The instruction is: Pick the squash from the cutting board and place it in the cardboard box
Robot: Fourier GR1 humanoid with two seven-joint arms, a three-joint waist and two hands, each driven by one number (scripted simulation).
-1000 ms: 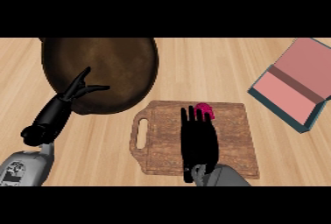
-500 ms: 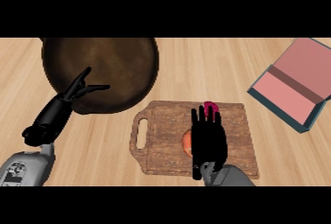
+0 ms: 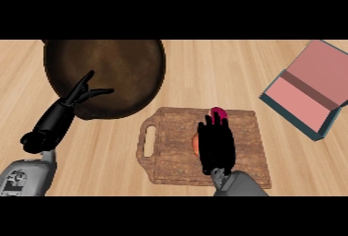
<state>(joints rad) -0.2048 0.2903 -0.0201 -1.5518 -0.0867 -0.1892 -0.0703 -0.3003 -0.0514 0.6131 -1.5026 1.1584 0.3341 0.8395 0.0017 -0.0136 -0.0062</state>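
The black right hand hides most of the squash; only an orange edge and a pink tip peek out. The big dark brown round dish is cut off on top. The pink cardboard box with blue-green walls runs off the right side.

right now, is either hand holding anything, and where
Cannot tell: the right hand covers the squash on the board, hiding any hold. The left hand holds nothing.

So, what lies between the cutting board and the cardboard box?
Only bare wooden counter lies between the cutting board and the cardboard box, as the head view shows.
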